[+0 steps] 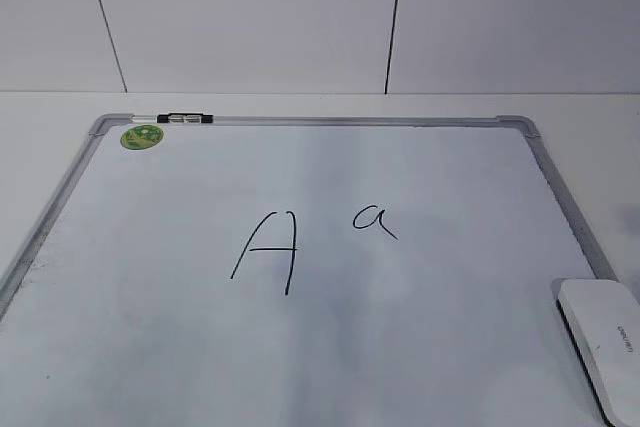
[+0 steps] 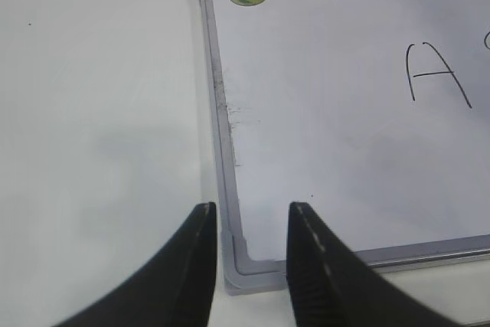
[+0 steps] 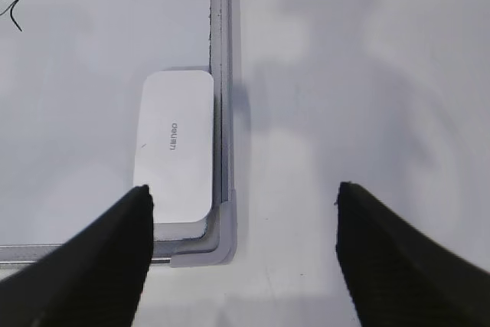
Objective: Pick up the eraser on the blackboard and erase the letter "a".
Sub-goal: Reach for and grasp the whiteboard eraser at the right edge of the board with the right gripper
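Observation:
The blackboard [image 1: 470, 277] is a white board with a grey frame, flat on the table. A small cursive letter "a" [image 1: 372, 220] is written right of a larger capital "A" [image 1: 268, 250]. The white eraser [image 1: 603, 344] lies on the board's near right corner; it also shows in the right wrist view [image 3: 174, 143], against the frame. My right gripper [image 3: 242, 193] is open and empty above the board's corner, its left finger next to the eraser's near end. My left gripper [image 2: 249, 212] is open and empty above the board's near left corner [image 2: 253, 269]. Neither gripper shows in the exterior view.
A round green sticker [image 1: 141, 136] and a small black-and-clear clip [image 1: 184, 119] sit at the board's far left corner. White table [image 2: 99, 128] lies left and right of the board. A white panelled wall [image 1: 320, 17] stands behind.

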